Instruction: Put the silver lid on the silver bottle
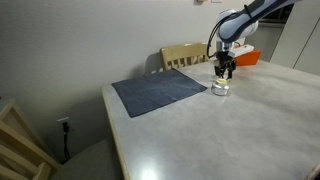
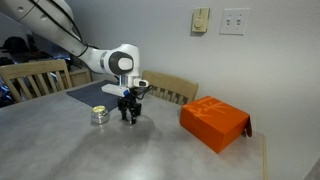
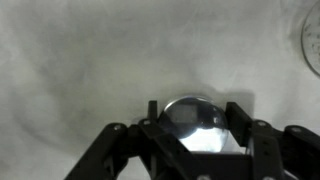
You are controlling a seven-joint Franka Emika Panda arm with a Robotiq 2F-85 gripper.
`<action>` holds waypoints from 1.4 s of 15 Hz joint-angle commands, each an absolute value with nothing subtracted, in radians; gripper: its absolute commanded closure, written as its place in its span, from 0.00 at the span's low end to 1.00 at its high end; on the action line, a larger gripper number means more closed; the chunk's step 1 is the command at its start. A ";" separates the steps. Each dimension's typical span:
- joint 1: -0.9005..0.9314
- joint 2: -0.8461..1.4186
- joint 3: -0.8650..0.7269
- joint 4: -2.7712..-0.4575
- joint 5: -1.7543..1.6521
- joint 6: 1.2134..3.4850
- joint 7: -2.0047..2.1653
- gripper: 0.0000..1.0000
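1. the gripper point(image 2: 130, 113) is down by the table point(image 2: 150, 158) top, away from the edges. its jaws are squeezed tight on the silver lid point(image 3: 195, 124), a shiny round thing between the two fingers point(image 3: 150, 112).
2. the silver bottle point(image 2: 100, 115) stands on the table just beside the gripper, not touching it. the lid is not on it yet.
3. a dark blue mat point(image 1: 160, 92) lies flat along a table edge, with one corner near the bottle.
4. an orange box point(image 2: 215, 124) sits near a table corner, well apart from the bottle.
5. a wooden chair point(image 1: 185, 54) stands behind the table edge.
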State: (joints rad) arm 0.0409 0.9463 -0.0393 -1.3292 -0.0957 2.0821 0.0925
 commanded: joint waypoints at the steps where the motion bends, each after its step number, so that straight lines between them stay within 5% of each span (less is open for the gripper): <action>1: 0.140 0.941 -0.123 -1.395 -0.163 2.149 0.298 0.57; 8: 0.261 0.886 -0.198 -1.462 -0.281 2.135 0.548 0.57; 21: 0.243 0.559 -0.083 -1.712 -0.278 2.132 0.338 0.57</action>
State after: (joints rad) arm 0.2799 0.6519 -0.1357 -1.6113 -0.2857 2.1047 0.4196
